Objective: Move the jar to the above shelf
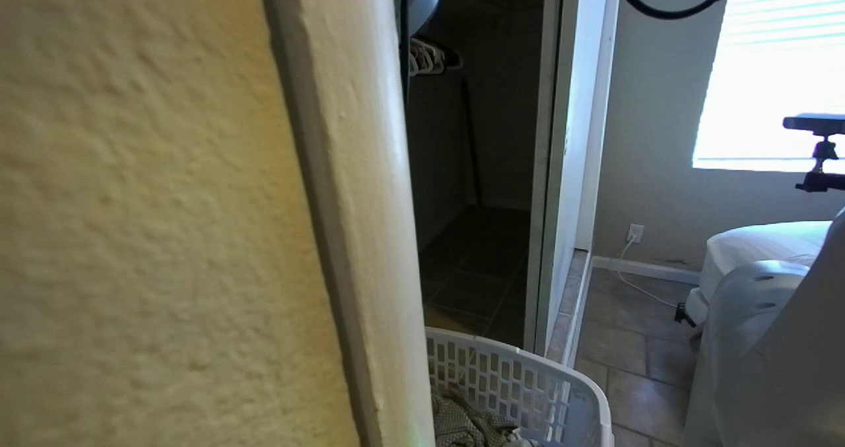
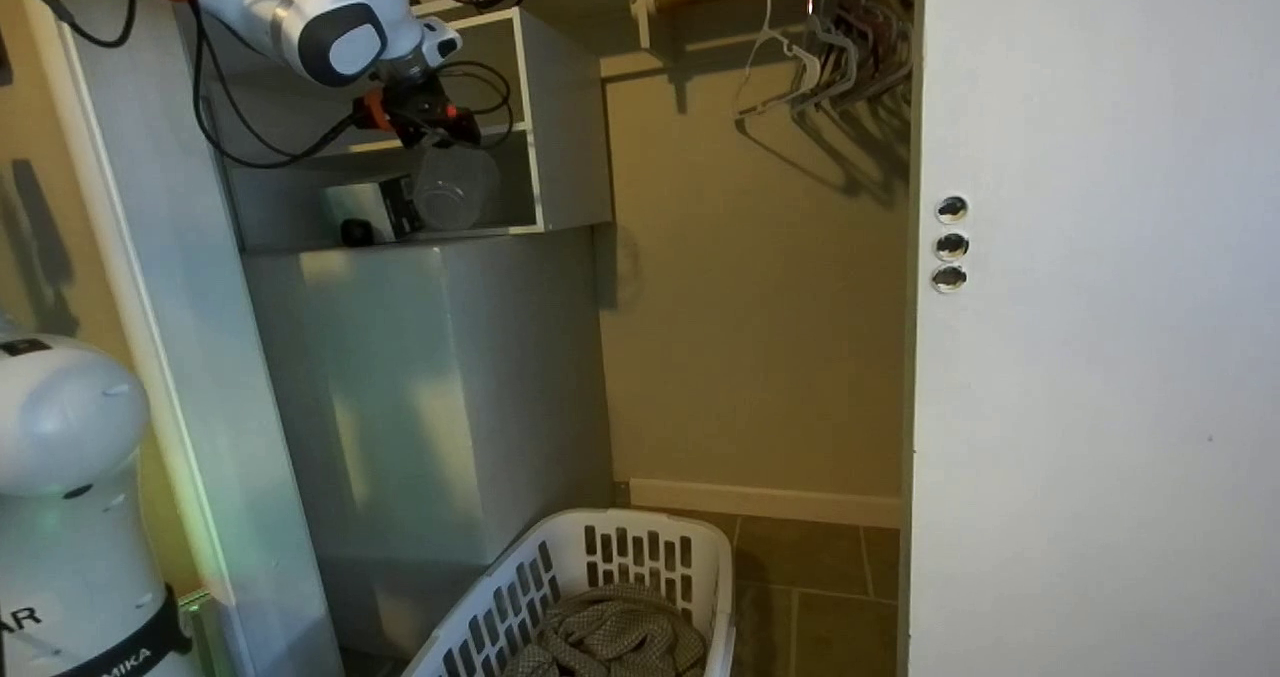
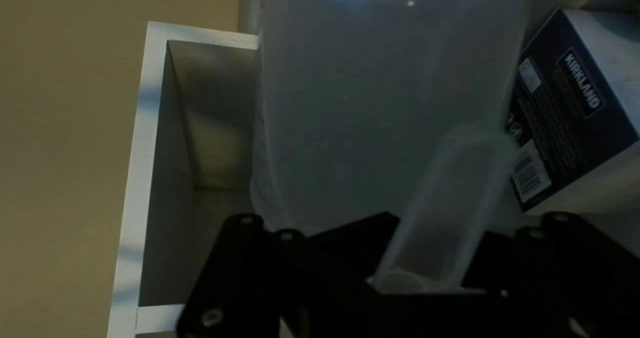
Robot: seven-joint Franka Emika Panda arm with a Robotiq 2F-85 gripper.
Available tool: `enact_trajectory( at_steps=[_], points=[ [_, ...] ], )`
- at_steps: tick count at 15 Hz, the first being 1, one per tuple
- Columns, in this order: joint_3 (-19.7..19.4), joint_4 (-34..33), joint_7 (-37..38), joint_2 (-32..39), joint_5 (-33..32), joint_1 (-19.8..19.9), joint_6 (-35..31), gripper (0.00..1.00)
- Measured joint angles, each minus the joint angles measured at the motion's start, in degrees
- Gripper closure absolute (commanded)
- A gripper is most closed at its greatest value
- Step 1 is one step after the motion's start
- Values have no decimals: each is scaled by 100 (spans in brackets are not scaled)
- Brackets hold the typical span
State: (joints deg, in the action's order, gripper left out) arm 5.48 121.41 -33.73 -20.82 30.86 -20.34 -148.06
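Observation:
The jar (image 2: pixel 455 189) is a clear, cloudy plastic container with a handle. In an exterior view it is just below my gripper (image 2: pixel 440 137), at the front of the lower shelf compartment. In the wrist view the jar (image 3: pixel 380 103) fills the middle, and its handle runs between the dark fingers of my gripper (image 3: pixel 425 258). The fingers lie against both sides of the handle, so the gripper looks shut on it; the fingertips are partly hidden. I cannot tell whether the jar's base touches the shelf. The upper shelf compartment (image 2: pixel 492 62) is above the divider board (image 2: pixel 515 129).
A Kirkland box (image 3: pixel 575 103) stands beside the jar in the lower compartment. The shelf unit's white edge (image 3: pixel 137 178) is close to the jar. Hangers (image 2: pixel 820 67) hang on a rod at the right. A laundry basket (image 2: pixel 725 557) stands on the floor. Cables loop round the wrist.

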Motion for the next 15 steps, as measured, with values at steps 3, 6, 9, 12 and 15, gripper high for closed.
enact_trajectory(
  at_steps=[3, 6, 9, 12, 15],
  points=[
    [-139, 248, -12, -234, 189, -216, -367, 100],
    [-318, 430, -85, -432, 400, -517, -821, 100],
    [-486, 537, -201, -568, 543, -820, -1149, 100],
    [-602, 591, -419, -653, 734, -1061, -1401, 100],
    [-716, 588, -584, -702, 778, -1300, -1579, 100]
  ],
)
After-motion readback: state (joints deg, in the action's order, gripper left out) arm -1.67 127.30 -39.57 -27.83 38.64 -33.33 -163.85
